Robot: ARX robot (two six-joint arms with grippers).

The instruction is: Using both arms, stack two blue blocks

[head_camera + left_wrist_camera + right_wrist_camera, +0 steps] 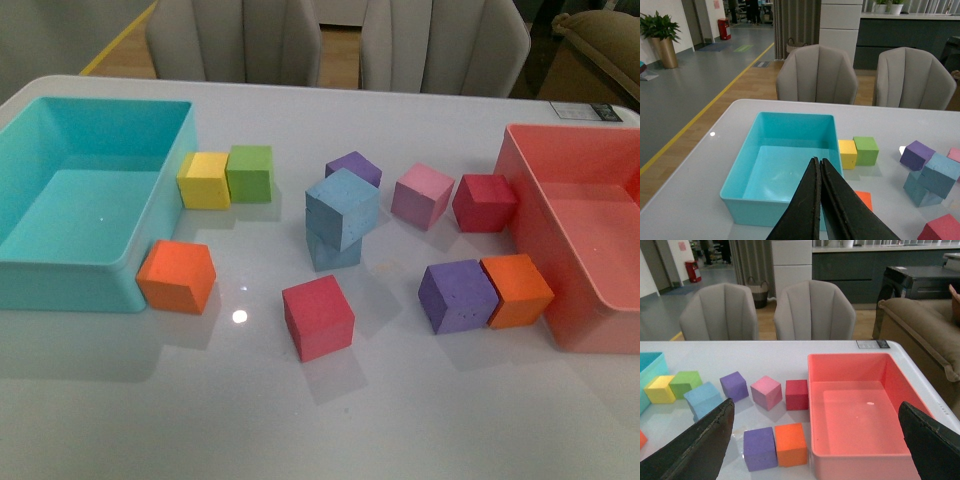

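Note:
Two pale blue blocks stand stacked at the table's middle. The upper blue block (343,205) sits twisted and tilted on the lower blue block (333,252). The stack also shows in the left wrist view (939,175), and the upper block shows in the right wrist view (702,399). Neither arm shows in the front view. My left gripper (818,161) is shut and empty, held up high, well short of the turquoise bin. My right gripper (816,404) is open wide and empty, held up high, well short of the coral bin, away from the stack.
A turquoise bin (60,287) stands at the left and a coral bin (538,240) at the right. Around the stack lie yellow (204,180), green (250,172), orange (177,276), red (318,317), purple (353,168), pink (422,195), crimson (484,202), purple (457,296) and orange (516,290) cubes.

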